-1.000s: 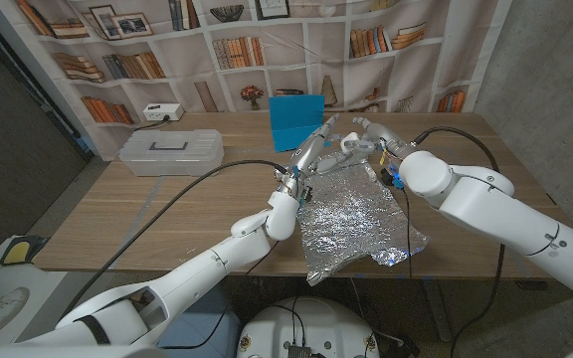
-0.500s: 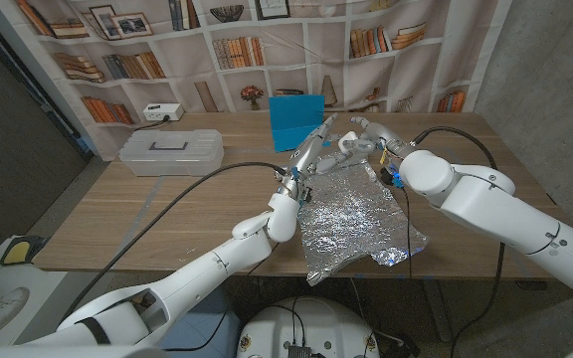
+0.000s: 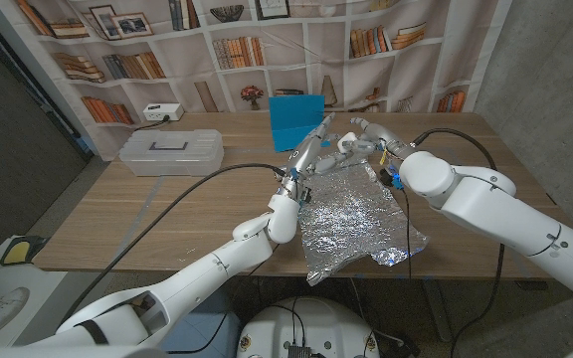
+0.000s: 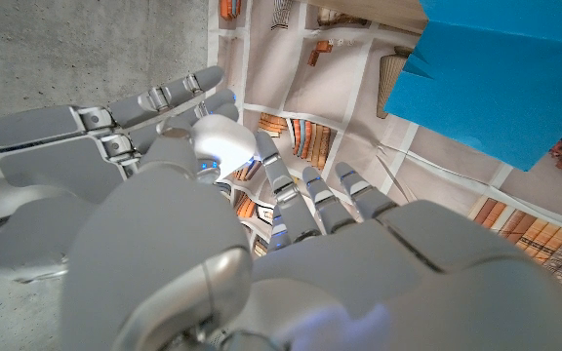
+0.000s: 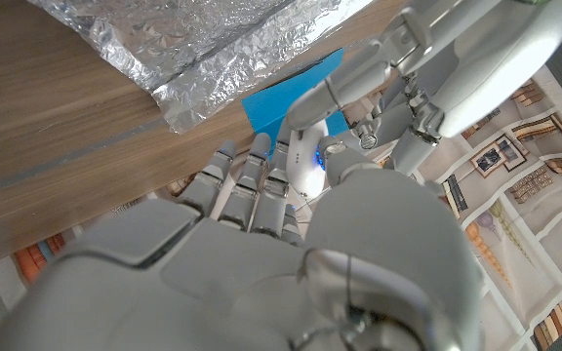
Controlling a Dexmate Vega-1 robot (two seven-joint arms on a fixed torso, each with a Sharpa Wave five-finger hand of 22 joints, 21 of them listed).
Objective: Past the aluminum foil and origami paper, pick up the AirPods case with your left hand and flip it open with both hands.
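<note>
AirPods case (image 3: 345,146) pinched between my left hand (image 3: 311,149) and right hand (image 3: 368,138), above foil (image 3: 351,214); blue origami paper (image 3: 294,117) at eleven o'clock on wooden table (image 3: 167,214).

White arms, grey hands.
Glossy white shells cover both arms; black cables trail along them; the left hand (image 3: 308,152) and right hand (image 3: 366,136) show matte grey segmented fingers, blue lights glowing inside.

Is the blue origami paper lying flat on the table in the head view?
No, the blue origami paper stands upright behind the aluminum foil.
</note>
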